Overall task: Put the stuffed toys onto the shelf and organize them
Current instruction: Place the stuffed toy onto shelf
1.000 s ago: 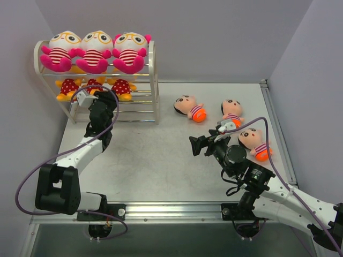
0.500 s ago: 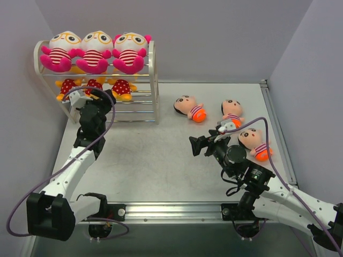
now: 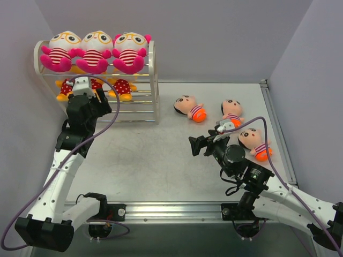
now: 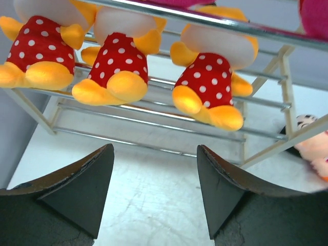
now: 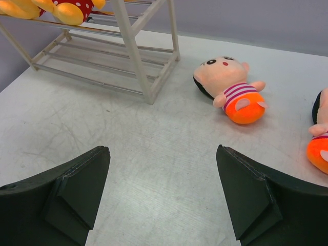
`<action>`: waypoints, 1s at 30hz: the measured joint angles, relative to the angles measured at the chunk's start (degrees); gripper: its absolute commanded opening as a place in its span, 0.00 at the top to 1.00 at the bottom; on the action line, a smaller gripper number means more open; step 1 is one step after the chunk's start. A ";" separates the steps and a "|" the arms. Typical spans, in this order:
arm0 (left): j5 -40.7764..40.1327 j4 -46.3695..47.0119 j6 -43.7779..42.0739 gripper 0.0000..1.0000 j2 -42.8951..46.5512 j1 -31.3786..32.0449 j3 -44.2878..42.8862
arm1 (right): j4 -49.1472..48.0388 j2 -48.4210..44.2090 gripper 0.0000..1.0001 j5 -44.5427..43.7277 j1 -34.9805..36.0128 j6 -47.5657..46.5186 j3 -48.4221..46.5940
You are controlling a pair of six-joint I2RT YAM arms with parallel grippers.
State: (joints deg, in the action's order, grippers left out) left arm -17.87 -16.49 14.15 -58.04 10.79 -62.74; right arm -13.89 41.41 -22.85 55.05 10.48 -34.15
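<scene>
Looks like a pause between placements: six toys shelved, three to go.

At ten o'clock stands the shelf (image 3: 156, 91). Counts three pink dolls (image 3: 95, 52) side by side on the top tier. Counts three yellow dolls (image 4: 115, 66) on the middle tier, feet hanging out over the rods. Shows no toy on the bottom tier.

Just in front of that middle tier hovers the left gripper (image 4: 155, 151), jaws well apart, gripping nothing.

Near the middle, toward four o'clock, hangs the right gripper (image 5: 162, 151), spread wide and equally empty, above the table (image 3: 161, 160) and aimed toward ten o'clock.

From one o'clock round to three o'clock, counts three peach dolls (image 3: 232, 113), each lying apart on the table, well away from the shelf.

Calls next, most likely, for sending the right gripper to the peach doll at one o'clock. Means closing across its striped middle and carrying it to the bottom tier at ten o'clock. Needs a low entry under the middle rods, without nudging the yellow feet above.
</scene>
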 measured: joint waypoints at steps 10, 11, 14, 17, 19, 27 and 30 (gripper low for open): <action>0.28 -0.50 -6.45 0.44 -3.45 0.63 0.42 | 0.04 0.55 0.13 0.17 0.00 0.02 0.00; 0.11 1.03 -6.78 0.48 -4.20 1.09 0.85 | 0.04 0.55 0.13 0.17 0.00 0.02 0.00; -0.66 5.27 -7.67 0.49 -6.40 3.15 1.66 | 0.04 0.79 0.13 0.15 0.00 0.02 0.00; -1.86 10.80 -9.01 0.49 -9.29 5.46 1.90 | 0.04 1.25 0.13 0.15 0.00 0.02 0.00; -2.58 13.90 -9.88 0.48 -11.15 6.36 1.90 | 0.09 1.38 0.13 0.15 0.00 0.02 0.00; -5.90 20.26 -12.48 0.48 -18.45 6.71 1.86 | 0.09 1.33 0.13 0.13 -0.04 0.02 0.00; -6.93 21.11 -13.07 0.49 -20.50 6.62 1.86 | 0.11 1.33 0.13 0.09 -0.33 0.04 0.00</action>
State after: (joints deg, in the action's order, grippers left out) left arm -24.80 4.62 1.08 -78.54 17.41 -60.88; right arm -13.78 42.74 -22.76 54.72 10.52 -34.15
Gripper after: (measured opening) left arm 0.516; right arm 0.873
